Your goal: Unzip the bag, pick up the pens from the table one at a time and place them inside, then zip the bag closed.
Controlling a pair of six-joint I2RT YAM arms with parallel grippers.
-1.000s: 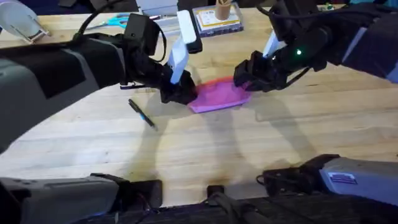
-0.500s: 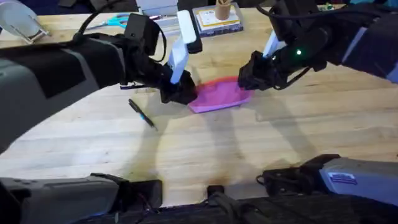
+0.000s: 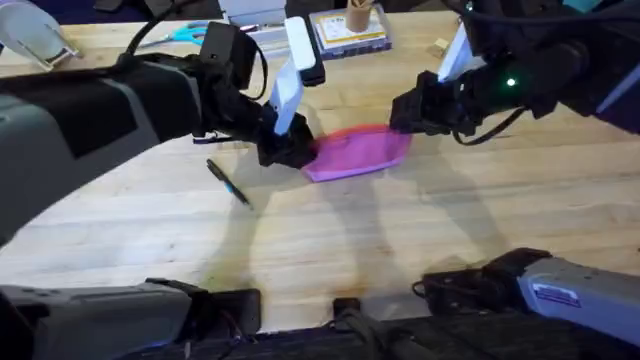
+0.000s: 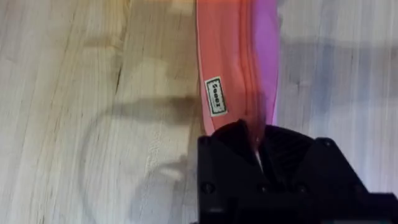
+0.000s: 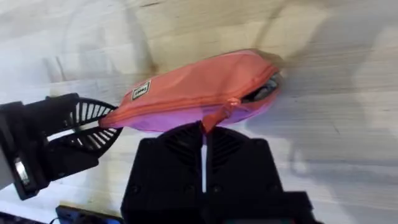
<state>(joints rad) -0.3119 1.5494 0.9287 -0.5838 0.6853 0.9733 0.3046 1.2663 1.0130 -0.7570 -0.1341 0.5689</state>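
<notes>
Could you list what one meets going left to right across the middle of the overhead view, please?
Pen → left gripper, clamped on the end of the bag → bag → right gripper at its other end.

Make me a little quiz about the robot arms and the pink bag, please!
1. True or false: the left gripper clamps one end of the bag.
2. What does the right gripper pinch? A) a pen B) the bag's zipper pull C) scissors
3. How many pens lie on the table in the overhead view?

Key:
1. True; the left wrist view shows its fingers closed on the bag's end.
2. B; the orange-red pull sits between its closed fingers.
3. One pen, lying near the left arm, apart from the bag.
</notes>
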